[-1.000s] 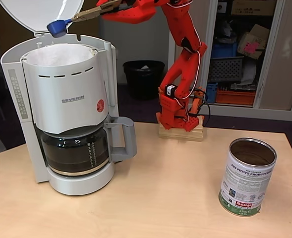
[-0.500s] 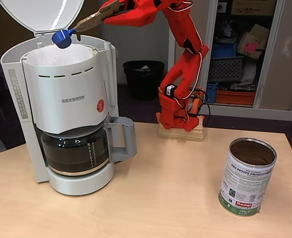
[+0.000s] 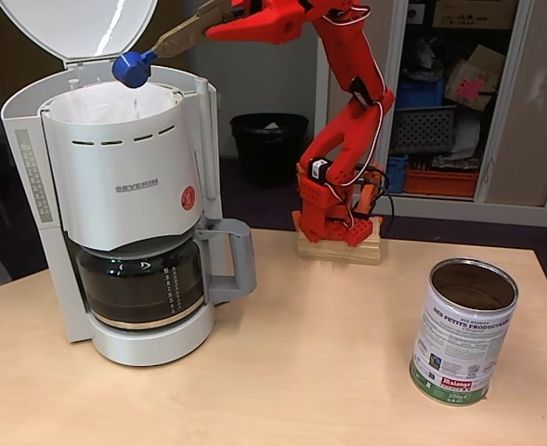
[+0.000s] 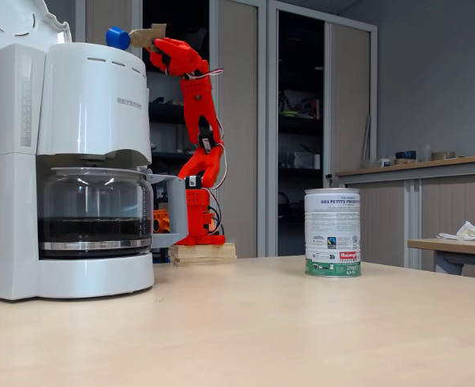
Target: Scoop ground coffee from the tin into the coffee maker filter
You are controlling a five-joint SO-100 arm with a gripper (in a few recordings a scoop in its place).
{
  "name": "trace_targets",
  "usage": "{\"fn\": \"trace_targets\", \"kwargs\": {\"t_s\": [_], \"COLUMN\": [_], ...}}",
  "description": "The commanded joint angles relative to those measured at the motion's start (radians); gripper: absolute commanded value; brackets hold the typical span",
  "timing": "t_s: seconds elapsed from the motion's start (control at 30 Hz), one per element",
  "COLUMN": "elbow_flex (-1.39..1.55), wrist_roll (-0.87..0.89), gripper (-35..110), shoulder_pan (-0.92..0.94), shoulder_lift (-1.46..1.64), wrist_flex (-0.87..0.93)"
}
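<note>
The white coffee maker stands at the table's left with its domed lid swung up. Its basket is lined with the white paper filter. My gripper is shut on the handle of a small blue scoop. The scoop hangs tilted just above the filter's back rim. The ground coffee is hidden from both fixed views. The open tin stands upright at the table's right, far from the gripper.
The glass carafe with its grey handle sits under the basket. The arm's wooden base is at the table's back edge. Behind the table are a black bin and shelves with boxes. Bare tabletop lies between machine and tin.
The scoop has moved right and a little lower, still above the filter's back rim, and it has turned. Coffee maker and tin have stayed put.
</note>
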Motion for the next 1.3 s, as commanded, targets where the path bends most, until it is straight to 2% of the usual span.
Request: {"fn": "trace_targets", "kwargs": {"t_s": [0.0,0.67,1.27], "elbow_flex": [0.044,0.127,0.328], "wrist_roll": [0.046,0.394,0.73], "gripper": [0,0,0], "shoulder_pan": [0.014,0.051,0.057], "shoulder_lift": [0.031,0.063,0.178], "wrist_flex": [-0.035,-0.19,-0.328]}}
